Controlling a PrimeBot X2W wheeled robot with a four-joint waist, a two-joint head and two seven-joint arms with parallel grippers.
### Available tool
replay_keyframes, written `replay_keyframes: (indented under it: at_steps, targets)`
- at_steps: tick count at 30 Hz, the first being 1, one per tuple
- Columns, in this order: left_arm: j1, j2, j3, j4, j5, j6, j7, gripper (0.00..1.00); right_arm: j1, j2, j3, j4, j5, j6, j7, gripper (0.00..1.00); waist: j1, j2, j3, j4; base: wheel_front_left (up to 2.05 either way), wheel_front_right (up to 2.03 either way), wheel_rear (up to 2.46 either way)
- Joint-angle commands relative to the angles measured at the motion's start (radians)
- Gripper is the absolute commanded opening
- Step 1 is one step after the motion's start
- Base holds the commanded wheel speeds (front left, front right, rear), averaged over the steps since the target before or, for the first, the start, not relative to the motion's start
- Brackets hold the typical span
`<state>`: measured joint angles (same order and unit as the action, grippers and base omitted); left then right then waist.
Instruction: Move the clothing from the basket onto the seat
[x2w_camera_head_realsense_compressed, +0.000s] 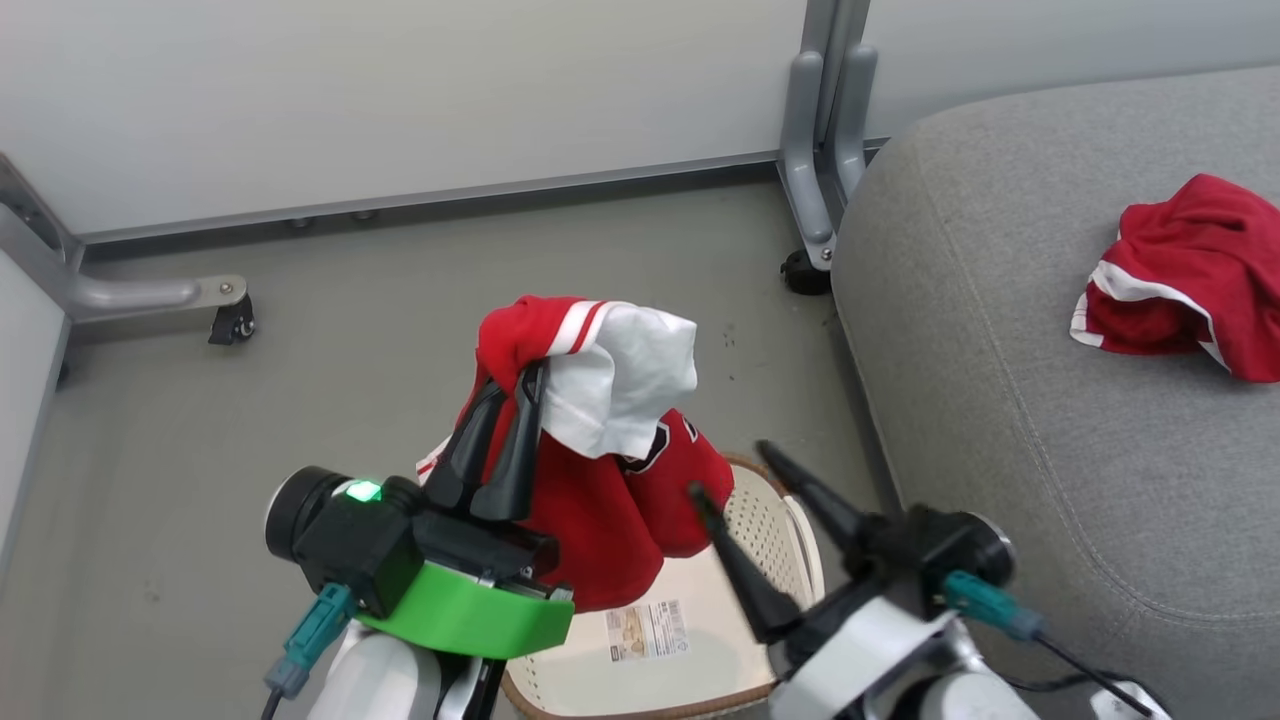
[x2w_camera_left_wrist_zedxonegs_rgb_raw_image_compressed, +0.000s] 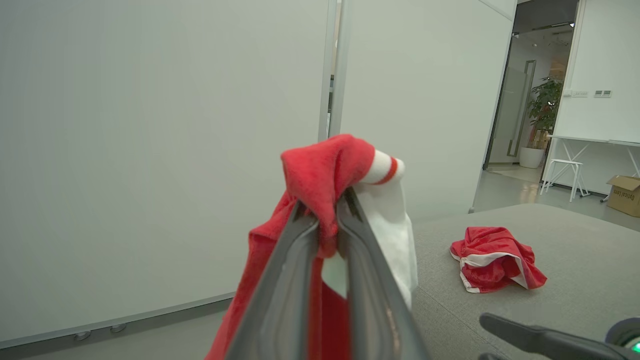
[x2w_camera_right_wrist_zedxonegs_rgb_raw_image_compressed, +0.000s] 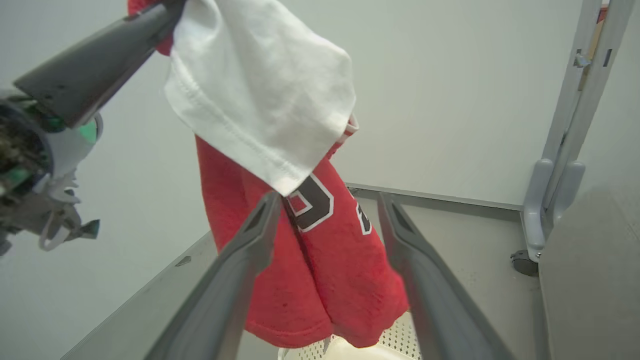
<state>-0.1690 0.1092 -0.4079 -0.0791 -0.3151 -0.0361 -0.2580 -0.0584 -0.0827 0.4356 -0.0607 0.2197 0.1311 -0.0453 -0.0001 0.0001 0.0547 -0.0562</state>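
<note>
- Red jersey (x2w_camera_head_realsense_compressed: 610, 500) with a dark number hangs above the basket (x2w_camera_head_realsense_compressed: 770, 530), its bunched top clenched in the left gripper (x2w_camera_head_realsense_compressed: 518, 388).
- Other red garment (x2w_camera_head_realsense_compressed: 1185, 275) lies crumpled on the seat (x2w_camera_head_realsense_compressed: 1000, 380).
- Right gripper (x2w_camera_head_realsense_compressed: 730, 470) is spread wide and empty, just beside the jersey's hem, over the basket.
- Grey floor (x2w_camera_head_realsense_compressed: 400, 330) lies around them, with a white partition (x2w_camera_head_realsense_compressed: 400, 90) behind.

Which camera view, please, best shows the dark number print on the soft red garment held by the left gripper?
The right wrist view: the dark, white-edged number print faces it close up. The head view catches a sliver below the white panel; the left wrist view gives the garment's pinched fold.
</note>
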Motion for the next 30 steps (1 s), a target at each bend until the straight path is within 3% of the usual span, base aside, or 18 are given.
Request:
replay_keyframes:
  at_steps: [1, 6, 14, 29, 30]
  targets:
    - [-0.02, 0.002, -0.001, 0.0, 0.003, -0.004, -0.006, 0.0, -0.033, -0.009, 0.039, 0.012, 0.014, -0.001, 0.0, 1.0, 0.0001, -0.0001, 0.016, 0.01, 0.0, 0.0, 0.0]
    - [-0.042, -0.007, -0.018, 0.011, 0.005, -0.01, -0.006, 0.0, -0.135, -0.009, 0.155, 0.07, 0.058, -0.001, -0.027, 1.0, 0.0001, -0.0001, 0.039, 0.031, 0.0, 0.0, 0.0]
    - [-0.059, -0.015, -0.035, 0.029, 0.008, -0.017, -0.008, 0.0, -0.279, 0.012, 0.238, 0.176, 0.086, -0.001, -0.072, 1.0, 0.0001, -0.0001, 0.059, 0.045, 0.0, 0.0, 0.0]
    - [-0.071, -0.021, -0.084, 0.04, 0.005, -0.031, -0.007, 0.0, -0.426, 0.032, 0.25, 0.314, 0.096, -0.001, -0.171, 1.0, 0.0001, -0.0001, 0.069, 0.057, 0.0, 0.0, 0.0]
    - [-0.072, -0.022, -0.086, 0.041, 0.004, -0.032, -0.007, 0.0, -0.428, 0.032, 0.251, 0.318, 0.103, -0.001, -0.175, 0.9, 0.0001, -0.0001, 0.069, 0.057, 0.0, 0.0, 0.0]
